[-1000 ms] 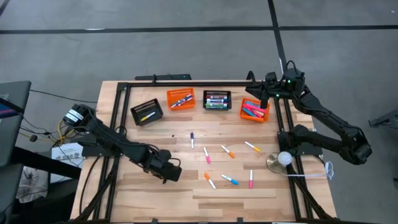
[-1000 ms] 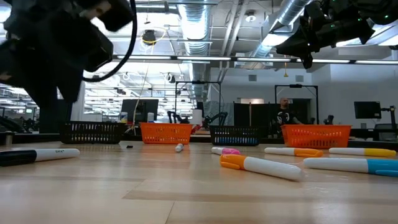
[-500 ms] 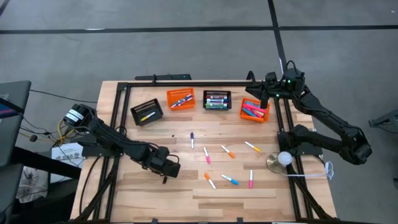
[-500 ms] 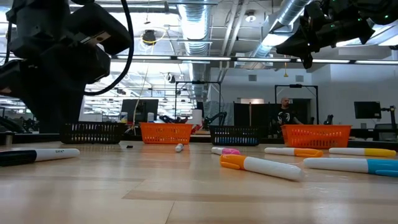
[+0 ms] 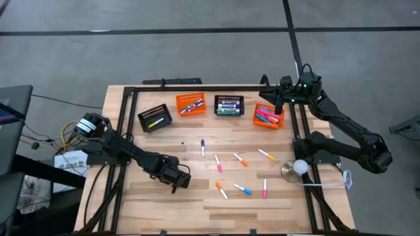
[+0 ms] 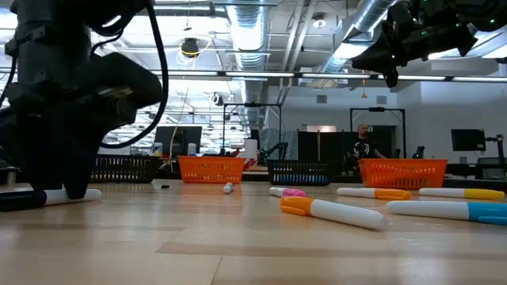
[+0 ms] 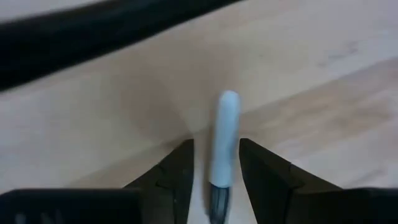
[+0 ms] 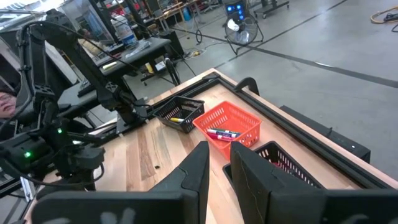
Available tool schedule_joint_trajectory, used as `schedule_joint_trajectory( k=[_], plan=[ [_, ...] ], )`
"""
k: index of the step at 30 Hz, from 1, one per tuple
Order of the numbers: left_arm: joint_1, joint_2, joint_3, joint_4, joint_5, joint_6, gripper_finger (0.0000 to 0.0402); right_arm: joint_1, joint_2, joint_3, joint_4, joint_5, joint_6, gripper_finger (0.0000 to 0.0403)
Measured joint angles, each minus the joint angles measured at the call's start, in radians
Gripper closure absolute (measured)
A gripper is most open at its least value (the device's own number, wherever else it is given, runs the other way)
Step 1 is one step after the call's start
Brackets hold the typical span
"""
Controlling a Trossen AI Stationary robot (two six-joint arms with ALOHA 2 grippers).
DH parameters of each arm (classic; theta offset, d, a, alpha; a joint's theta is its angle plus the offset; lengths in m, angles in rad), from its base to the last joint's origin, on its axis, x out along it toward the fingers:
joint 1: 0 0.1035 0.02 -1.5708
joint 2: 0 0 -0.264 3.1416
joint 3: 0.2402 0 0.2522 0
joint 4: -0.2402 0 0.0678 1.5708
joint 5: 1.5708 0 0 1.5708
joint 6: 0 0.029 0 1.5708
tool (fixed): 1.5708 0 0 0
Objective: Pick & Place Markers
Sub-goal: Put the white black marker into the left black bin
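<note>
While the left pincer point(image 7: 214, 180) straddles a white-bodied marker point(image 7: 222, 140) at seven o'clock on the surface point(image 5: 197, 196), its part-open jaws haven't clamped it. Closing off-centre could roll it away. The right pincer point(image 8: 217, 168) hangs nearly shut, empty.

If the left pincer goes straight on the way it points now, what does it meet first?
Most likely the white marker: it lies between the fingers of the left pincer, with the wooden table directly beneath it. How close they are is unclear.
</note>
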Motion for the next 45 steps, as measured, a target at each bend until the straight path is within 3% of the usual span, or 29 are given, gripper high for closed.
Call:
schedule_joint_trajectory(
  k=[8, 18, 28, 45],
  plan=[
    [0.001, 0.042, 0.005, 0.008, 0.017, 0.001, 0.0274, 0.0, 0.0, 0.0, 0.0, 0.0, 0.0, 0.0346],
    [0.007, 0.045, 0.005, -0.051, 0.116, -0.029, 0.0292, 0.0, 0.0, 0.0, 0.0, 0.0, 0.0, 0.0346],
    [0.005, 0.045, 0.004, -0.088, 0.111, -0.045, 0.0355, 0.0, 0.0, 0.0, 0.0, 0.0, 0.0, 0.0346],
    [0.029, 0.042, 0.003, -0.088, 0.077, -0.045, 0.0351, 0.0, 0.0, 0.0, 0.0, 0.0, 0.0, 0.0346]
  ],
)
